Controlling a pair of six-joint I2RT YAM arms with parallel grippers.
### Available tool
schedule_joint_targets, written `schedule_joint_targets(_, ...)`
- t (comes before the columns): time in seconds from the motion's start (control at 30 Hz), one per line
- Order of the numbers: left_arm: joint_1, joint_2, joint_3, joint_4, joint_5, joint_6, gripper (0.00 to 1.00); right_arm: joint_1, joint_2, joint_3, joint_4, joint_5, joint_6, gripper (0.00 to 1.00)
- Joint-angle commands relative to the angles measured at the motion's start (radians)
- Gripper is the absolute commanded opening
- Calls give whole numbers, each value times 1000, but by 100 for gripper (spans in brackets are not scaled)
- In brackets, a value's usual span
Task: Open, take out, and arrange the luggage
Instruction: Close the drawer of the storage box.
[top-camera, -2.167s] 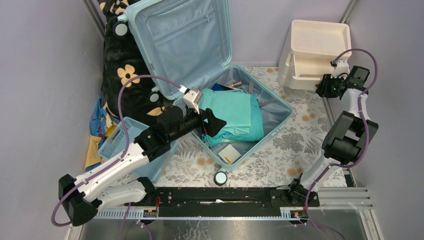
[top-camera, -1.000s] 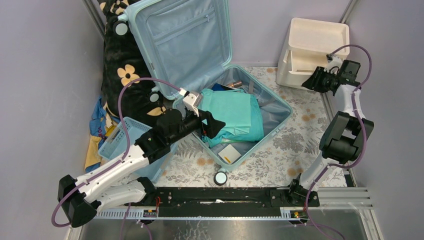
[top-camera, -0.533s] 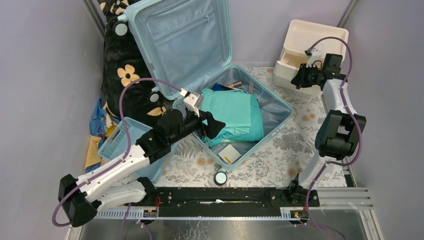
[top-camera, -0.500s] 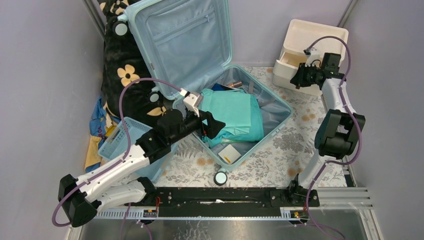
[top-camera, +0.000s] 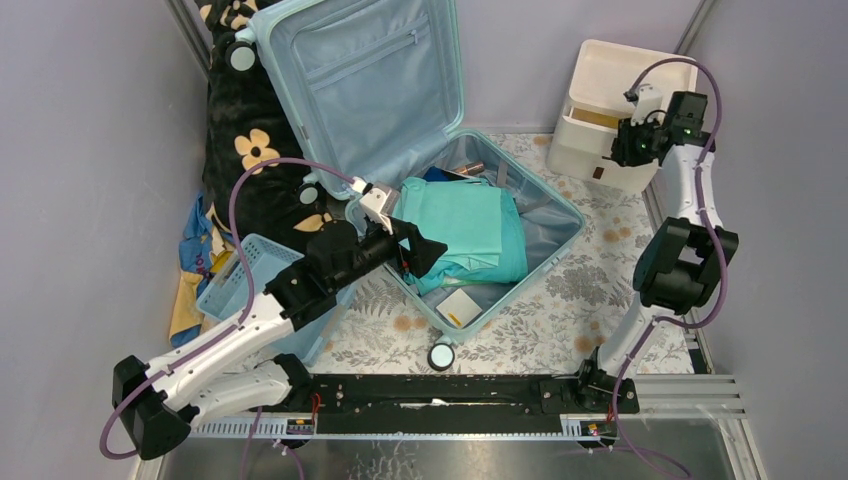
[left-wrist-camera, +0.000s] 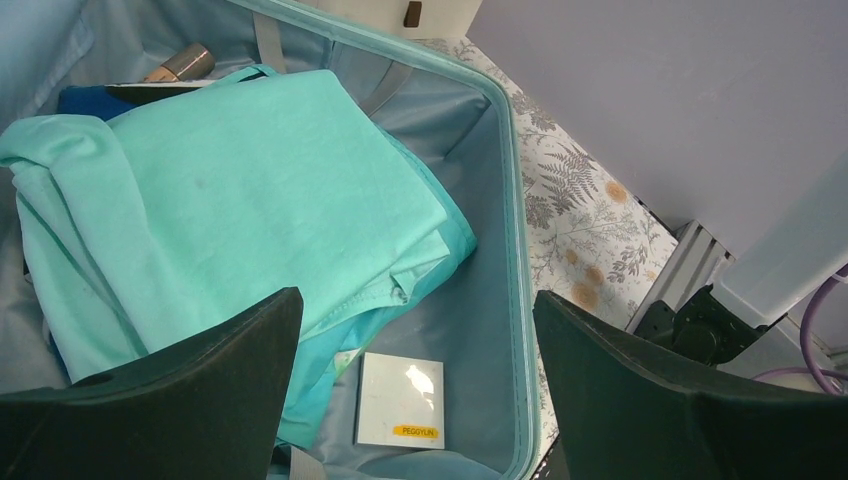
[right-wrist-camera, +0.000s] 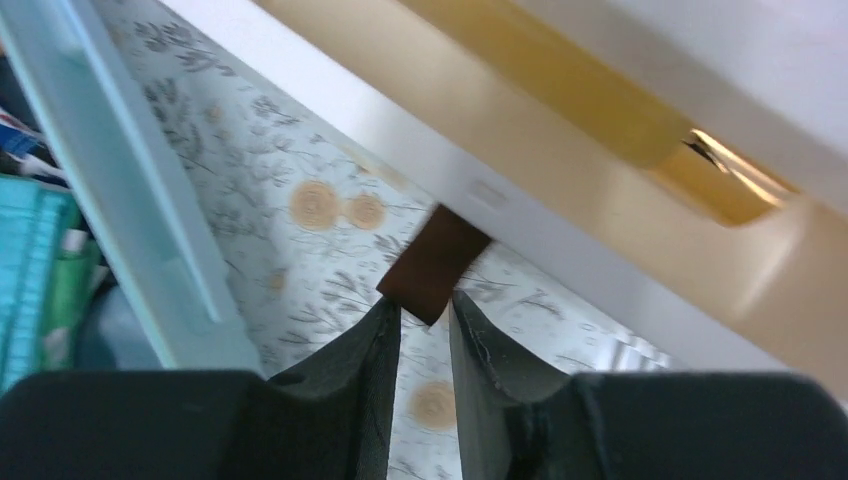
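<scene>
Luggage: and there it was, the large pale aqua-blue hard-shell suitcase (top-camera: 360, 90), wide open at the far left-centre of the table. Its lid stood up against the back and its base lay flat, one corner and a small wheel (top-camera: 441, 354) turned toward the arms.
Inside the base: a stack of folded teal cloths (left-wrist-camera: 260, 200) filled most of it. A small white square box with a yellow label (left-wrist-camera: 400, 400) lay on the grey-blue lining just beside the stack's near edge. A dark blue item (left-wrist-camera: 85, 100) and a brownish metal cylinder (left-wrist-camera: 180, 63) were tucked in at the far end.
Left arm: the left gripper (left-wrist-camera: 415, 305) hung right over the near side of the base. Its fingers were spread wide and there was nothing between them.
Right arm: the right gripper (right-wrist-camera: 425, 310) was over at the cream plastic drawer unit (top-camera: 580, 150), to the right of the case. Its fingers stood only a narrow gap apart. The brown tab handle (right-wrist-camera: 435, 265) on the drawer front sat right at their tips, but whether they actually pinched it could not be told.
Underfoot: a pale tablecloth printed with ferns and orange flowers (top-camera: 590, 270) ran under both the case and the drawers.
Left edge: a small blue plastic basket (top-camera: 240, 270) sat beside the case's near-left side. A black plush blanket with cream flowers (top-camera: 240, 150) was heaped behind the basket, against the lid.
</scene>
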Motion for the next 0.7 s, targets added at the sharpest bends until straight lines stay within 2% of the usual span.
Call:
schedule_joint_targets(0.0, 5, -9, -2, 66, -11, 22, 93, -30, 22, 68, -88, 50, -147, 31)
schedule_joint_targets(0.13, 5, -11, -7, 64, -8, 22, 93, -55, -9, -21, 68, 41, -90, 30)
schedule_joint_targets(0.27, 7, -6, 6, 54, -2, 22, 92, -55, 30, 14, 195, 53, 27, 18)
schedule_joint_targets(0.4, 6, -8, 10, 59, -5, 9, 92, -54, 47, 4, 355, 58, 161, 16)
schedule_joint_targets(0.53, 6, -14, 8, 53, -5, 1, 92, -52, 42, -33, 510, 131, 286, 20)
schedule_joint_targets(0.67, 5, -15, 13, 47, -6, 2, 92, -52, 42, -64, 606, 121, 322, 31)
